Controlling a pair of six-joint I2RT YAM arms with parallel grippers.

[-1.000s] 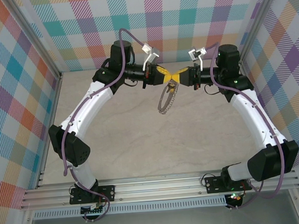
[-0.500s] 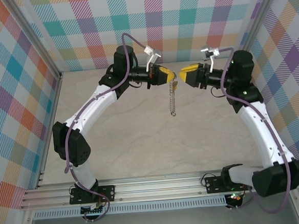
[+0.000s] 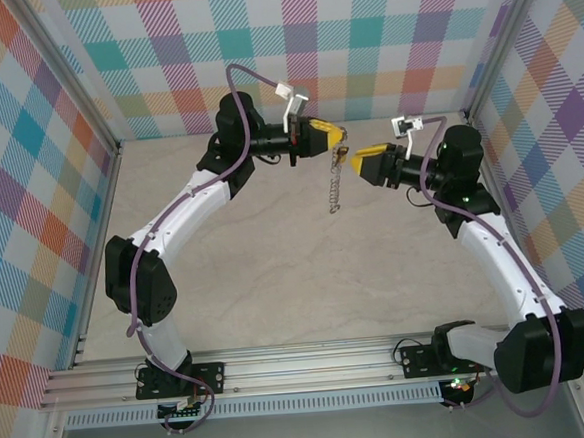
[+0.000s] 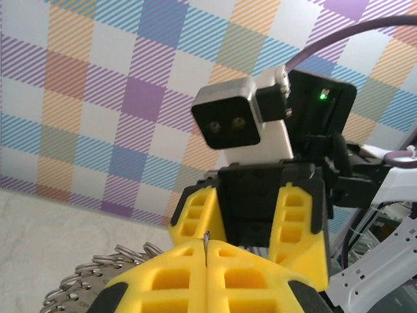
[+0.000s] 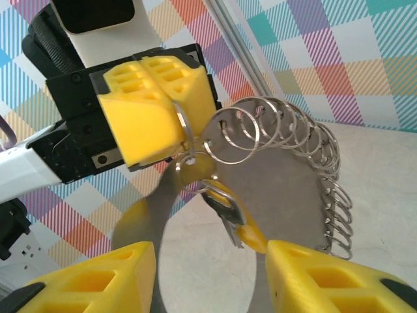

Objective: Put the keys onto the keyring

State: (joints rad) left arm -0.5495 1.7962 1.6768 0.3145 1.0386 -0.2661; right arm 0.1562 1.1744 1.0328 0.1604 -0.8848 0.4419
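while the keyring (image 3: 334,184) is being pinched up top by the clenched l gripper (image 3: 341,138), the key (image 5: 229,210) is being dangled off it. r gripper (image 5: 208,264) is being held released just beside it.

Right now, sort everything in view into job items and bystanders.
Job: keyring, hanging from the shut left fingers; key, dangling just below them; open right fingers.
Lying about: table, checked walls, purple cables, front rail.
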